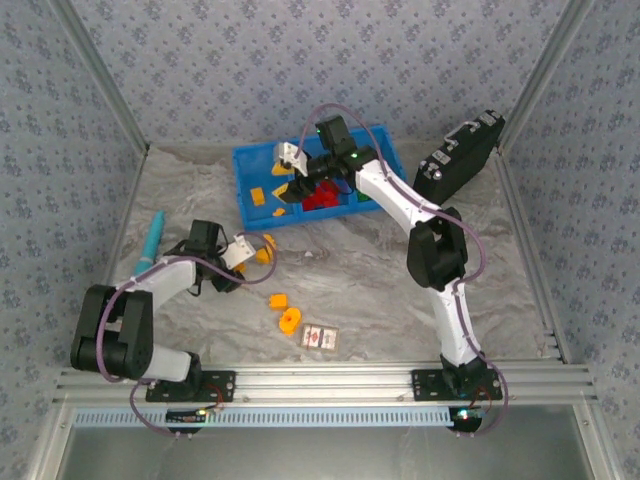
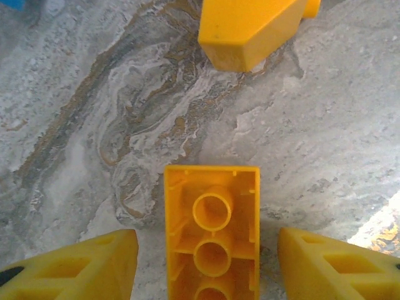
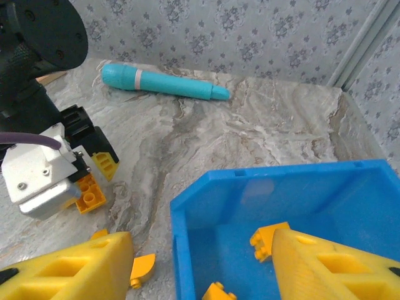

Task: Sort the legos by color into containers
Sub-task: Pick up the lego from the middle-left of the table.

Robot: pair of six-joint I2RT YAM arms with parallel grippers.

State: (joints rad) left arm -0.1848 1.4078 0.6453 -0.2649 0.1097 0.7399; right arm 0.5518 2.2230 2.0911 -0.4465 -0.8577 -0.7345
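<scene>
A yellow lego lies studs-down on the table between the fingers of my left gripper, with a gap on each side, so the gripper is open. A second yellow lego lies just ahead of it. From above, the left gripper is low at the table's left centre. My right gripper hangs open and holds nothing, high above the blue container tray; from above it is over the left compartment. Yellow legos lie in that compartment, red ones in the middle, green ones on the right.
Two loose yellow legos lie near a red-patterned card box at the front. A curved yellow piece sits outside the tray wall. A teal pen lies at the left, and a black case leans at the back right.
</scene>
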